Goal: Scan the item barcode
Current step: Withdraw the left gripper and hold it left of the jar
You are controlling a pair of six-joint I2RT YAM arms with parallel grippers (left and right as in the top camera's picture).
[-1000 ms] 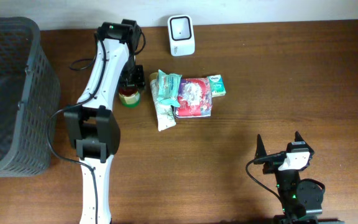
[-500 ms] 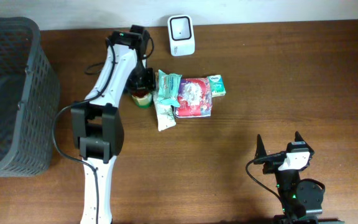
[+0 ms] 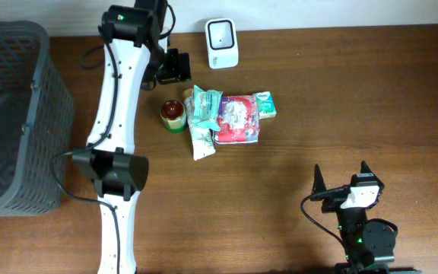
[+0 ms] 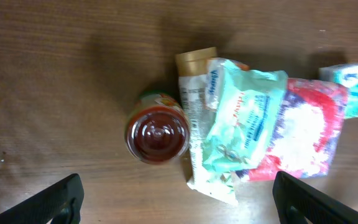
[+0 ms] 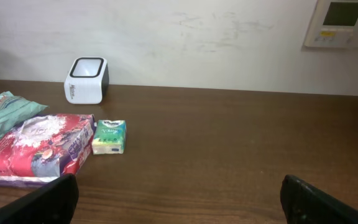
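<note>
Note left gripper (image 3: 175,67) spread wide and pinching nothing, raised with the upright red-lidded jar (image 4: 157,134) below and just ahead of its fingertips, against the pile of packets (image 4: 244,118), probably awaiting a side grip to turn its label toward the barcode scanner (image 3: 221,43) close beside the gripper.

My left arm (image 3: 113,99), the long white one with black joints, is stretched far away from me, with its black elbow block (image 3: 114,169) about halfway along. At the far end it bends back, so the black left gripper (image 3: 172,67) looks straight down. In the left wrist view its two dark fingertips (image 4: 61,200) sit in the two lower corners, the jaws wide apart. My right arm (image 3: 365,237), short and black, is folded low at the near side. Its right gripper (image 3: 341,180) looks level forward, and both jaws are spread fully too.
</note>
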